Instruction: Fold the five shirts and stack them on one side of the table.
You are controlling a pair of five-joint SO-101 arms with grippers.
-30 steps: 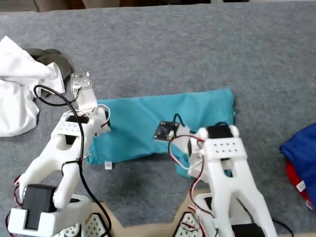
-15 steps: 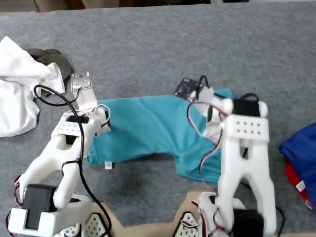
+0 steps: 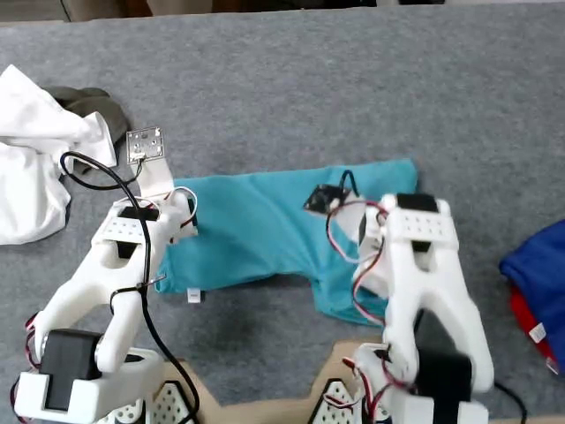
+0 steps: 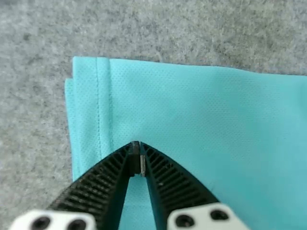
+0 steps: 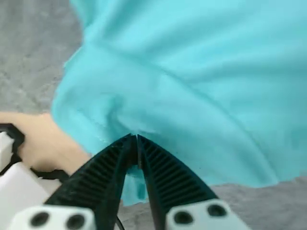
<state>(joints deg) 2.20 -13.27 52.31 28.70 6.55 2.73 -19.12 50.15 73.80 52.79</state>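
A teal shirt [image 3: 256, 225] lies spread across the middle of the grey table [image 3: 291, 79]. In the left wrist view my left gripper [image 4: 136, 159] is shut, its tips resting on the teal shirt [image 4: 216, 120] just inside the hemmed edge, where the cloth lies flat. The left arm [image 3: 132, 238] stands at the shirt's left end. My right gripper [image 5: 133, 139] is shut on a bunched fold of the teal shirt [image 5: 192, 72], which hangs lifted from its tips. The right arm [image 3: 415, 247] stands over the shirt's right half.
A crumpled white shirt [image 3: 31, 168] and a dark olive garment [image 3: 93, 104] lie at the far left. A blue shirt [image 3: 538, 261] over a red one [image 3: 530, 331] sits at the right edge. The table's near edge [image 3: 291, 411] is close behind both arm bases.
The right arm swung out over the shirt's far right corner, then drew back toward the near side with cloth in its gripper, and the near right flap spread. The left arm stayed still.
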